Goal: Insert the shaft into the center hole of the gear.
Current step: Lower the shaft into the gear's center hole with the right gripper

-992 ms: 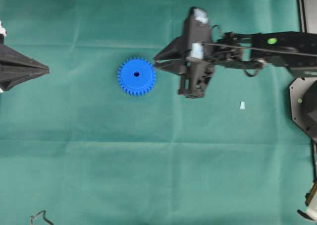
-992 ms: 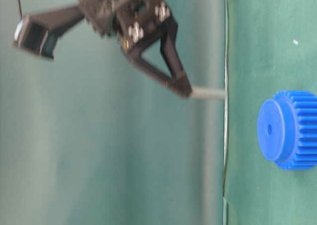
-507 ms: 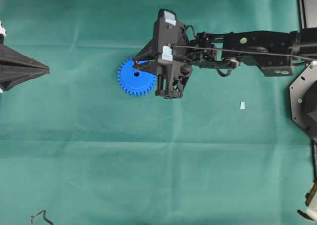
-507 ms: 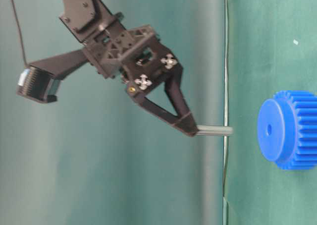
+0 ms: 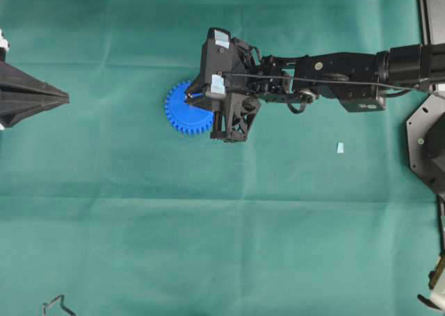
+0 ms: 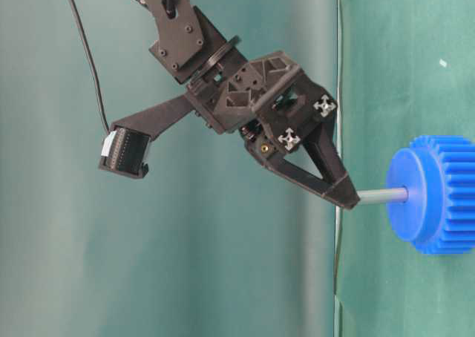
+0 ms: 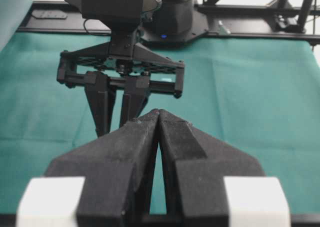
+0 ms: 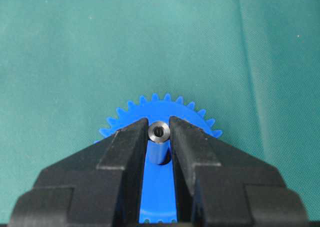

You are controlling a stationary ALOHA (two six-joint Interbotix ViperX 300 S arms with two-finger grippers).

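Since a second earlier, right hand (image 6: 349,197), clenched on the shaft (image 6: 382,195), had carried it onto the gear (image 6: 434,194), tip meeting the center hole for insertion.

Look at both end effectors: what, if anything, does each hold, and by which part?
The right end effector grips the shaft by its upper end, its lower end at the gear. The left end effector holds nothing.

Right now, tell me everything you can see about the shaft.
The shaft is a thin, straight, silver-grey rod that looks like metal; the right wrist view shows its round end with a dark bore. The right gripper pinches one end between its fingertips. In the table-level view its free end meets the middle of the blue gear's face, at right angles to it. How far it has entered cannot be told.
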